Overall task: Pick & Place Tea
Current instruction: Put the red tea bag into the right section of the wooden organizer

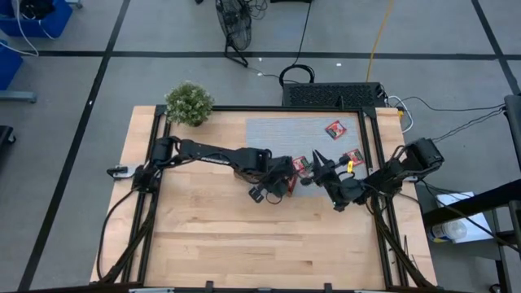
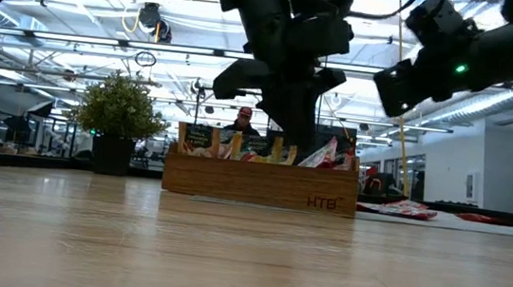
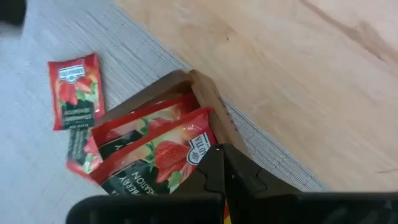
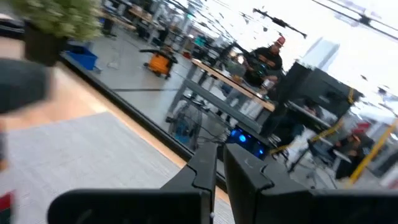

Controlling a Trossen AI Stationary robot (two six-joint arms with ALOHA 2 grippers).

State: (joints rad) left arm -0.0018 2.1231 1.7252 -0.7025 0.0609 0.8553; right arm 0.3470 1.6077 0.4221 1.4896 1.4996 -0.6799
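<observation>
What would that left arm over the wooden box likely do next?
Probably stay there, open and close again on the red foil tea sachets in the box. Its left tool is shut and looks empty above the brown wooden tray, where sachets already stand.

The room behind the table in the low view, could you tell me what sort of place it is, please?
Probably a large open lab or industrial workshop: a high ceiling of exposed trusses and strip lights, long workbenches with equipment, and a person seated at one.

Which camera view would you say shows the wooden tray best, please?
The low view: the wooden tray stands side-on, sachets sticking up. The left wrist view shows only a corner; in the high view the arms hide most of it; the right wrist view misses it.
</observation>
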